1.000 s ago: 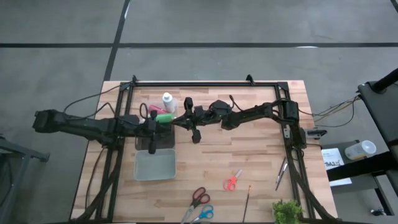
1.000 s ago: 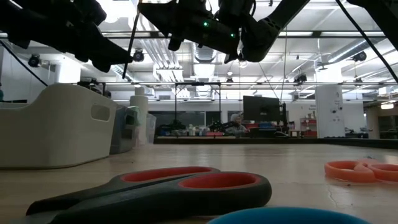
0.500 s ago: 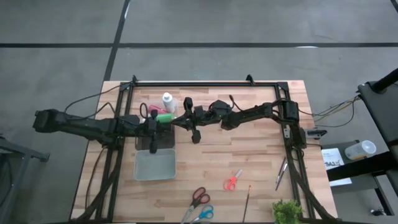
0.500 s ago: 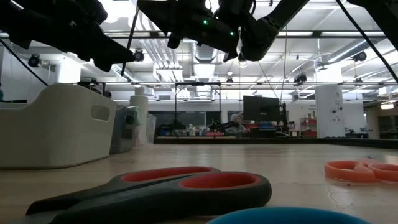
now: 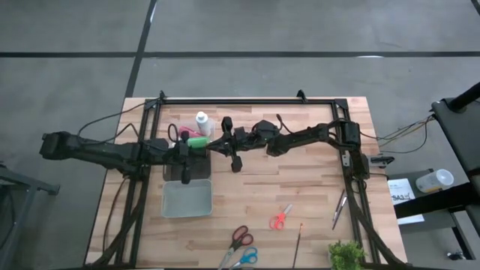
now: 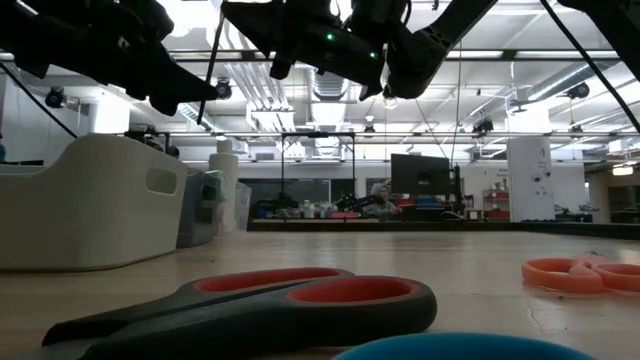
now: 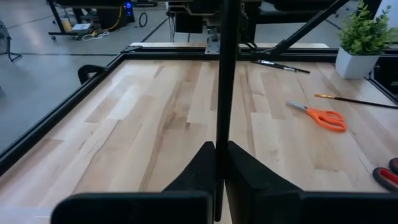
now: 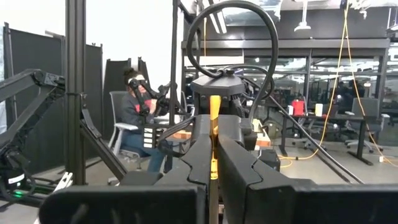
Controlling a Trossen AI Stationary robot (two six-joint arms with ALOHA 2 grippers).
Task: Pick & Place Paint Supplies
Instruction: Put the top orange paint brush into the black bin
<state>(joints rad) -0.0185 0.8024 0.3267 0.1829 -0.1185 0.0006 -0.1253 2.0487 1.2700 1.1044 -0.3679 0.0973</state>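
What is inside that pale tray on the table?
From above, the tray shows only its bare pale floor, nothing in it. The left gripper hangs over its far edge, hiding a small strip there. The green bottle and white bottle stand outside it.

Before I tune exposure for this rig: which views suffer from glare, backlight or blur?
Low view: bright ceiling lights silhouette the arms, and the near black-handled scissors are soft. Right wrist view: pale backlight darkens the right gripper. Left wrist view: evenly lit, left gripper blurred up close. High view: flat light, no glare.
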